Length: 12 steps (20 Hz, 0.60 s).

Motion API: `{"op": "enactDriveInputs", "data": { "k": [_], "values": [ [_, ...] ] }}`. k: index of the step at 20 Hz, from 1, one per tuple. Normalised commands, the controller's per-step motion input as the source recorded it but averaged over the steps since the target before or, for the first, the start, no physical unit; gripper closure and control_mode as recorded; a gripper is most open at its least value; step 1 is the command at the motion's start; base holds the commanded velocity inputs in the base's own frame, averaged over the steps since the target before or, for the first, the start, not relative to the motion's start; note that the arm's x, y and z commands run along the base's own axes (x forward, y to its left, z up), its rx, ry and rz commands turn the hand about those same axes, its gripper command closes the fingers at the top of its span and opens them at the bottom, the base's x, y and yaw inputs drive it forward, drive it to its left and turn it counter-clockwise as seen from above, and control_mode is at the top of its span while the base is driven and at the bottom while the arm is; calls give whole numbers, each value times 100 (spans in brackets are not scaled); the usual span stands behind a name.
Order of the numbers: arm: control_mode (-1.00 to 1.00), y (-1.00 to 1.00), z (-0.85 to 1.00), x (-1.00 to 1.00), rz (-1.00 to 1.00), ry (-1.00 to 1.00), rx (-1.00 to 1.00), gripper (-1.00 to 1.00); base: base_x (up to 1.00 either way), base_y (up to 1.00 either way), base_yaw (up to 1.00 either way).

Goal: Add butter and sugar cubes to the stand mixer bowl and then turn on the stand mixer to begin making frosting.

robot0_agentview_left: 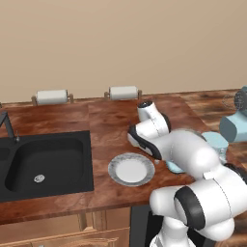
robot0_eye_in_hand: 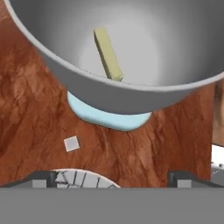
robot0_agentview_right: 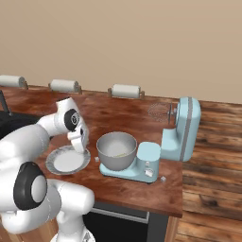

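Observation:
The grey metal stand mixer bowl sits on the light blue stand mixer's base. The butter, a pale yellow stick, lies inside the bowl. One white sugar cube rests on the wooden counter between the bowl and the plate; it also shows as a speck, the sugar cube. A second cube lies right of the mixer base. My gripper hangs open and empty over the plate's right rim, left of the bowl; its fingertips stand wide apart.
A black sink is set into the counter on the left. Three paper towel rolls stand along the back wall. The mixer's whisk hangs from the tilted-up head. The counter ends just right of the mixer.

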Motion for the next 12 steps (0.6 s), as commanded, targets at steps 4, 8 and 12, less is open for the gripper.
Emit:
{"op": "enactDriveInputs", "data": {
  "k": [4, 8, 12],
  "values": [
    [-100, 0, -25, 0, -3, -2, -1, -100, 0, 0, 0],
    [-100, 0, -22, 10, -6, -6, -2, -100, 0, 0, 0],
    [-100, 0, -20, 20, -8, -6, -3, -100, 0, 0, 0]
  ]
}}
